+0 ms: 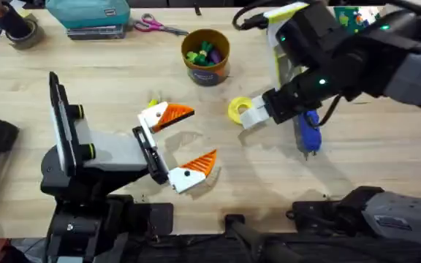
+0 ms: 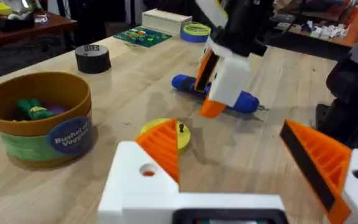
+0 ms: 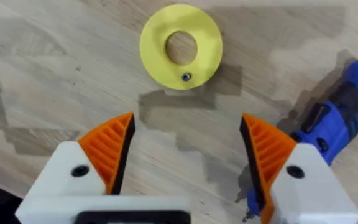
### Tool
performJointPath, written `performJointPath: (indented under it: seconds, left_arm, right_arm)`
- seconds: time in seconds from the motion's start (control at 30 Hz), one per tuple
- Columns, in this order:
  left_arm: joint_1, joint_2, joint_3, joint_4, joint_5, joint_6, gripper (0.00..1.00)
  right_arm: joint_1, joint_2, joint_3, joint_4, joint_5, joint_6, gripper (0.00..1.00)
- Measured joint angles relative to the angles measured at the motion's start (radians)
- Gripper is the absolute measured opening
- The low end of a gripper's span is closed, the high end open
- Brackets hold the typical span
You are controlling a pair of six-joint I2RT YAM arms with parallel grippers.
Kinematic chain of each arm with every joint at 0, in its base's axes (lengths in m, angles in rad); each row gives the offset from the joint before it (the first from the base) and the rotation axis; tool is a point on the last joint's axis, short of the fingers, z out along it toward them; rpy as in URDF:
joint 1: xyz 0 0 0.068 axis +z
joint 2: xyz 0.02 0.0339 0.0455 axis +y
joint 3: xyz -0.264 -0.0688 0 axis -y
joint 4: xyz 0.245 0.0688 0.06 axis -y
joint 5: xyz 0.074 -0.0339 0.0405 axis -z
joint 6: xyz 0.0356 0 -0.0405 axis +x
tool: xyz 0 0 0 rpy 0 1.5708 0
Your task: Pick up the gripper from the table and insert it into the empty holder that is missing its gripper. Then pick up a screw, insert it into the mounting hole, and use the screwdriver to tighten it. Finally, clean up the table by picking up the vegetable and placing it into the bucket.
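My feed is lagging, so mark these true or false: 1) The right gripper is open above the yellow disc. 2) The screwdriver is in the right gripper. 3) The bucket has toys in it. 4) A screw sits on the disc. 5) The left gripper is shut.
1) True: the right gripper hangs open over the yellow disc.
2) False: the screwdriver lies on the table beside it.
3) True: the bucket holds toys.
4) True: a small screw rests on the disc.
5) False: the left gripper is open.

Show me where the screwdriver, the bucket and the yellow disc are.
screwdriver (image 3: 344, 115): right wrist view, blue body.
bucket (image 1: 205, 38): overhead view, brown rim.
yellow disc (image 3: 207, 50): right wrist view, flat ring face.
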Motion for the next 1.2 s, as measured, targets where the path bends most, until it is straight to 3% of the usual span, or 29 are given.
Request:
performJointPath:
  seconds: [0.87, 1.2]
  left_arm:
    - [0.0, 0.0, 0.0, 0.0, 0.0, 0.0, 0.985]
    - [0.0, 0.0, 0.0, 0.0, 0.0, 0.0, 0.986]
  right_arm:
    - [0.012, 0.194, 0.0, 0.065, 0.0, 0.0, 0.983]
    - [0.012, 0.218, 0.025, 0.077, 0.0, 0.003, 0.925]
